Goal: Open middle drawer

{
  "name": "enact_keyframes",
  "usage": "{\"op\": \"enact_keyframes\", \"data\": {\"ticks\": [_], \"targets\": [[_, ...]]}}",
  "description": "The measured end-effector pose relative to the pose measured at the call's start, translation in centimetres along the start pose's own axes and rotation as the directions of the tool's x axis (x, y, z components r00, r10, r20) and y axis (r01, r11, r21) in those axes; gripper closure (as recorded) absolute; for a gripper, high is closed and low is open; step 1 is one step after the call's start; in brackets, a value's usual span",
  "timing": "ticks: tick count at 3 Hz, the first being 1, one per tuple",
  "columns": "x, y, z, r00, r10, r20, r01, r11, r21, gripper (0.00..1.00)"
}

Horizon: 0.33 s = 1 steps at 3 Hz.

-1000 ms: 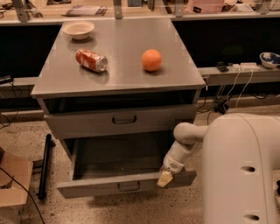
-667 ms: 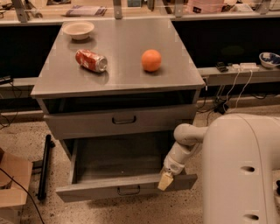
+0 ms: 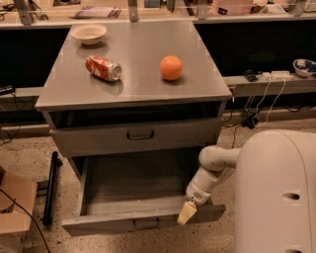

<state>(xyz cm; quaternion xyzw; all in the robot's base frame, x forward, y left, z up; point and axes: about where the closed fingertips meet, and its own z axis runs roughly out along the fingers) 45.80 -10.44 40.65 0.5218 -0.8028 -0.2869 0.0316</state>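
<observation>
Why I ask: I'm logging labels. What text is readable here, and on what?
Nothing can be read.
Can: markings too blurred to read.
Papers at the back: too blurred to read.
Hand, at the open drawer front: no text.

The gripper (image 3: 186,212) sits at the right end of the open drawer's (image 3: 138,192) front panel, but whether it touches the panel is too blurred to tell. Right of the drawer, the robot's white body (image 3: 276,197) runs out of view and hides the floor. Left of the drawer, a cardboard box (image 3: 15,207) is cut off.
</observation>
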Motion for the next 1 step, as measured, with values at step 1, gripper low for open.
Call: {"op": "enact_keyframes", "data": {"ticks": [1], "targets": [[0.0,0.0,0.0,1.0,0.0,0.0,0.0,1.0,0.0,0.0]]}}
